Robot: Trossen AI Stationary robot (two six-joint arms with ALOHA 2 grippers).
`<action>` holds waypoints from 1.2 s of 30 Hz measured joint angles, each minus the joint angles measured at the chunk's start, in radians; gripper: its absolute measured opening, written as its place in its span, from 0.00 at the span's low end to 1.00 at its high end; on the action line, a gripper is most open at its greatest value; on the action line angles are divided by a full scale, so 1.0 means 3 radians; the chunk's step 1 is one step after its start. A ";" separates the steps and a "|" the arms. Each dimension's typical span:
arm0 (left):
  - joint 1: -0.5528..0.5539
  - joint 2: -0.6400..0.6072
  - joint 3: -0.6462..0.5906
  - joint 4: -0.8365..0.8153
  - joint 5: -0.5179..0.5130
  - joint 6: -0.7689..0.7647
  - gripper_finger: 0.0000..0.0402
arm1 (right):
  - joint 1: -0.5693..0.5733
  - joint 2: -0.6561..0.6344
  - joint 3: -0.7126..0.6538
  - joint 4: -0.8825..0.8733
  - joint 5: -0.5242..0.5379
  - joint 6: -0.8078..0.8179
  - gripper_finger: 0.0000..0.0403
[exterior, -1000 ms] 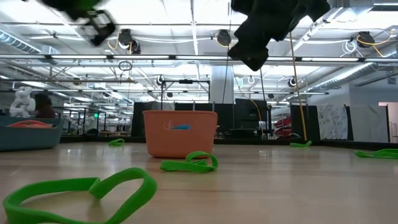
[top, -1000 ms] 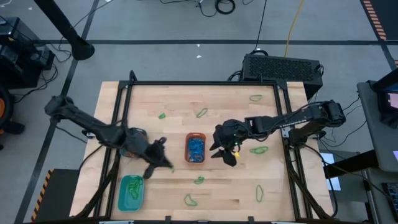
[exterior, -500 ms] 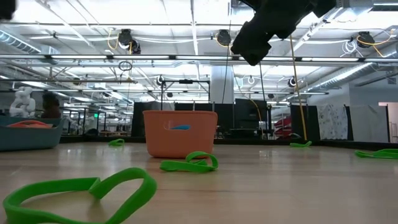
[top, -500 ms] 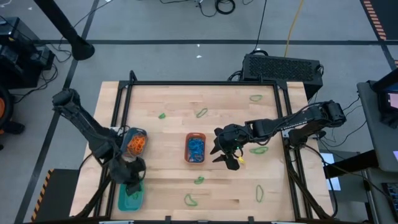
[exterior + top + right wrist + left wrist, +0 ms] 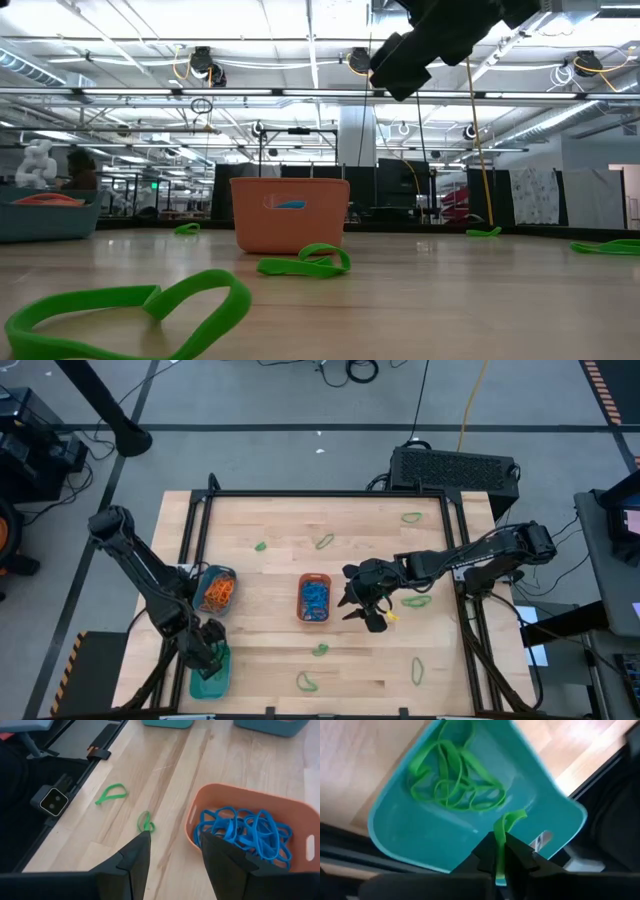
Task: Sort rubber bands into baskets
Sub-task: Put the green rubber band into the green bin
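- In the low view a green band (image 5: pixel 140 305) lies nearest on the table (image 5: pixel 450 300), with a second green band (image 5: pixel 305 262) farther in and the orange basket (image 5: pixel 290 214) behind it.
- The left gripper (image 5: pixel 208 657) hangs over the teal basket (image 5: pixel 208 682) at the table's near left corner; the wrist view shows its fingers nearly together, pinching a green band (image 5: pixel 506 822) above the pile of green bands (image 5: pixel 455 785) already inside.
- Risk here: the pinched band droops close to the basket's rim, so on release it could catch on the edge or cling to a finger and fall outside.
- Just beyond, the rectangular basket (image 5: pixel 215 588) holds orange bands.
- The right gripper (image 5: pixel 366 606) hovers just right of the orange basket, which holds blue bands (image 5: pixel 240 832); its fingers (image 5: pixel 135 855) stand well apart with nothing between them.
- Risk here: a descent so close to the basket wall could nudge it, or thin flat bands could slip the grip.
- Farther off, loose green bands lie scattered, one (image 5: pixel 411 517) near the far edge, still unsorted.
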 joint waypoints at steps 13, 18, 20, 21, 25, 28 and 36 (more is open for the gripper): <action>0.0001 0.0038 0.0000 -0.0060 0.0120 0.0090 0.27 | -0.0133 0.0000 0.0000 0.0055 0.0003 -0.0052 0.41; 0.0018 0.0033 -0.0001 -0.0044 0.0164 0.0151 0.28 | -0.0110 0.0000 0.0000 0.0077 -0.0004 -0.0004 0.41; 0.0039 0.0022 -0.0001 0.0010 0.0165 0.0197 0.28 | -0.0098 0.0000 0.0000 0.0076 -0.0005 0.0025 0.41; 0.0049 0.0014 -0.0001 0.0028 0.0157 0.0197 0.28 | -0.0097 0.0000 0.0000 0.0076 -0.0006 0.0031 0.41; 0.0104 0.0005 0.0004 0.0121 0.0066 0.0316 0.28 | -0.0057 0.0000 0.0000 0.0075 -0.0007 0.0093 0.41; 0.0156 0.0005 0.0058 0.0109 -0.0118 0.0593 0.28 | -0.0007 0.0000 0.0000 0.0074 -0.0010 0.0273 0.41; 0.0559 0.0002 0.0324 0.0130 -0.0932 0.2037 0.28 | 0.0238 0.0001 0.0118 -0.0140 0.0063 0.0722 0.41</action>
